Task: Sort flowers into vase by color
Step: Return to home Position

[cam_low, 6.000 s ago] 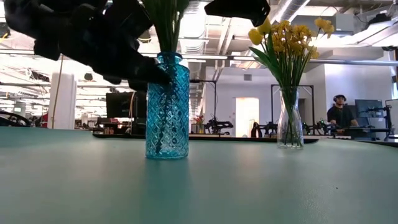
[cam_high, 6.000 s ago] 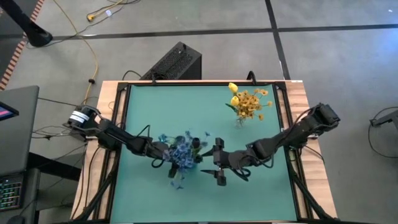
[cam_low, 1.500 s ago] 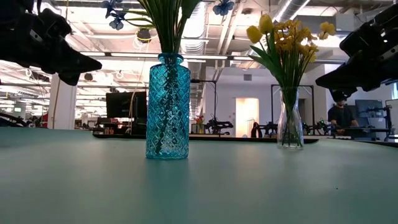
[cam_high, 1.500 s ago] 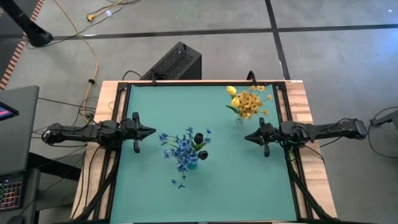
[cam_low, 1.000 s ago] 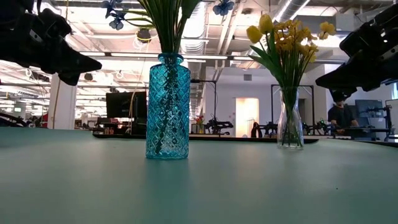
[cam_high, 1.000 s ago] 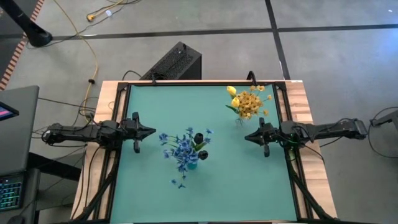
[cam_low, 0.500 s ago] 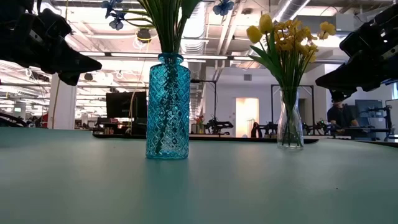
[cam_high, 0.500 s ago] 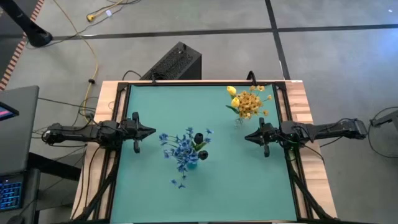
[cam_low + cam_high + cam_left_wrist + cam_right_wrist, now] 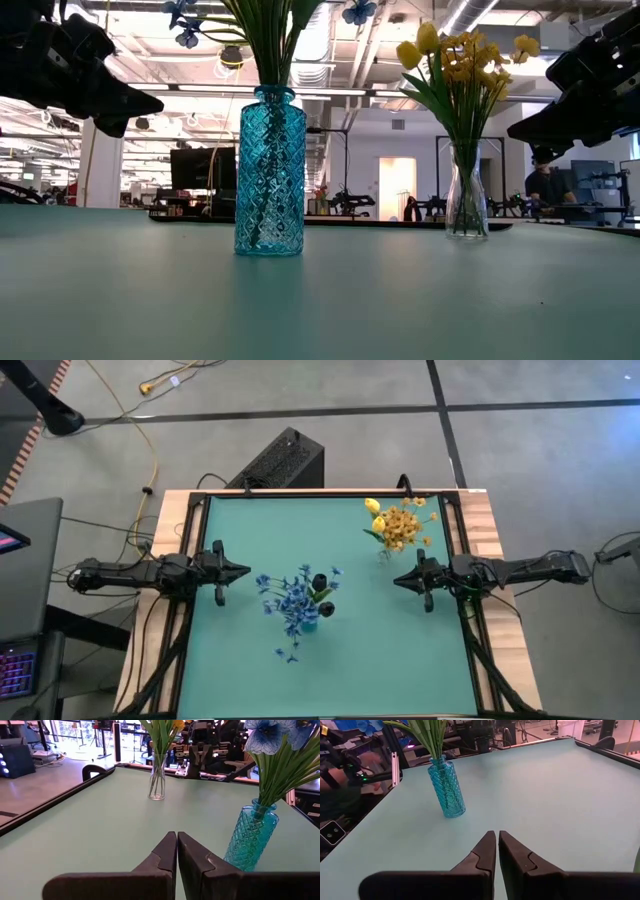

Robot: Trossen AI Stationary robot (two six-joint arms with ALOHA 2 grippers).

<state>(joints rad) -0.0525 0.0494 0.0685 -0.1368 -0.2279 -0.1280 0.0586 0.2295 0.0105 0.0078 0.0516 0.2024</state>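
Teal table: no loose stems left on it. Six seconds back both arms were crowded over the blue glass vase. They have since pulled out to opposite side edges, and I see no motion over the last second and a half.

Blue glass vase, near mid-table, holds the blue sprays and two dark buds. The clear vase, far right, holds the yellow sprays and yellow tulips.

Left gripper: fingers pressed together, empty, pointing inward from the left edge. Right gripper: same, at the right edge.

My read: sorting finished, homing essentially done.
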